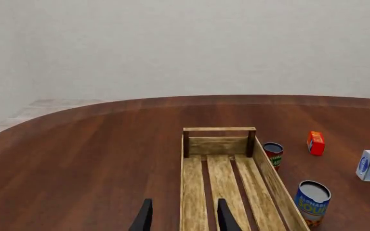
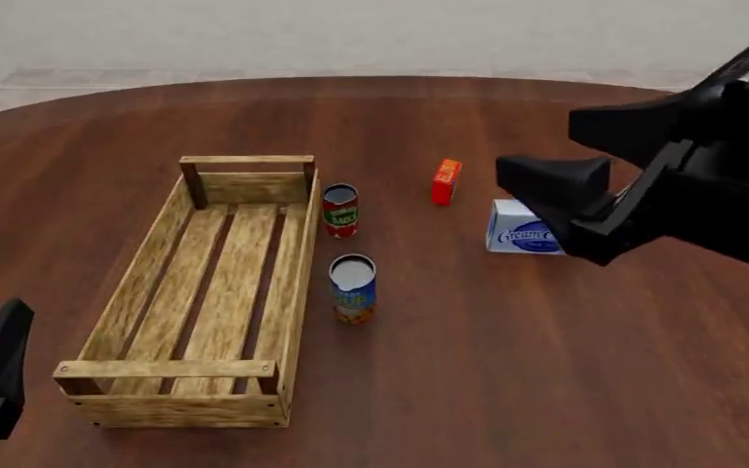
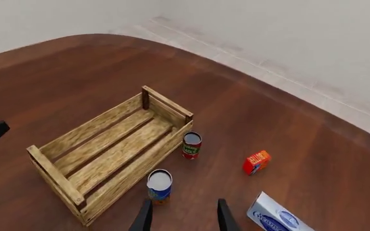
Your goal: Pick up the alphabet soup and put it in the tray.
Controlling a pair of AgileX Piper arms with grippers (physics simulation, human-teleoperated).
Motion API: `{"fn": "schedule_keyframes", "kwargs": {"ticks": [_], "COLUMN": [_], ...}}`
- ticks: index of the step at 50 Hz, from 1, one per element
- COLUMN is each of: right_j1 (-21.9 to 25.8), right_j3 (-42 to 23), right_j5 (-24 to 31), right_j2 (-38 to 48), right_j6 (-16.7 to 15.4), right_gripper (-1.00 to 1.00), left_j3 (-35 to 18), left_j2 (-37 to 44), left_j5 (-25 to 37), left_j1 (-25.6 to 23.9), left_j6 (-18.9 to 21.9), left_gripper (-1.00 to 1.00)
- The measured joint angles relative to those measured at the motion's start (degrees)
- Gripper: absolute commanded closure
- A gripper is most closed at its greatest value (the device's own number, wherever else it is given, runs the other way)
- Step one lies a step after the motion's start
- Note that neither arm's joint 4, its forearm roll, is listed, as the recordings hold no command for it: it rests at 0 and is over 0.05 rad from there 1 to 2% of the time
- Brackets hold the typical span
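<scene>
1. The alphabet soup (image 2: 352, 288) stands upright on the tabletop (image 2: 505, 370), just beside the tray's (image 2: 167, 370) long side, at its 3 o'clock.
2. The red-and-green can (image 2: 339, 211) stands at 12 o'clock from the soup.
3. The right gripper (image 3: 183, 216) is open and holds nothing, up to the right of the soup.
4. The left gripper (image 1: 183, 217) is open too, with nothing in it, left of the tray's near end.

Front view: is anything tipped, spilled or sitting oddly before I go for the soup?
Nothing stands out. The blue-and-orange alphabet soup can and the red-and-green labelled can stand upright just outside the light-wood slatted tray, which sits flat. The small orange box and white-and-blue carton look undamaged.
</scene>
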State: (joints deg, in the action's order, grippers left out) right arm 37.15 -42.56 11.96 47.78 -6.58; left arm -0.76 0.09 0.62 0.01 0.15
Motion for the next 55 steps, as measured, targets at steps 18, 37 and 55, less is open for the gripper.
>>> {"fn": "schedule_keyframes", "kwargs": {"ticks": [18, 37, 55], "right_j1": [3.62, 4.17, 4.05], "right_j3": [-5.41, -8.62, -9.71], "right_j5": [2.03, 1.39, -1.04], "right_j2": [7.85, 15.40, 21.52], "right_j6": [1.22, 2.27, 3.66], "right_gripper": [-1.00, -1.00, -1.00], "left_j3": [0.04, 0.12, 0.13], "left_j2": [-0.02, -0.03, -0.03], "left_j5": [-0.01, -0.08, -0.09], "left_j1": [0.01, 0.01, 0.01], "left_j6": [0.02, 0.02, 0.02], "left_gripper": [-1.00, -1.00, -1.00]}}
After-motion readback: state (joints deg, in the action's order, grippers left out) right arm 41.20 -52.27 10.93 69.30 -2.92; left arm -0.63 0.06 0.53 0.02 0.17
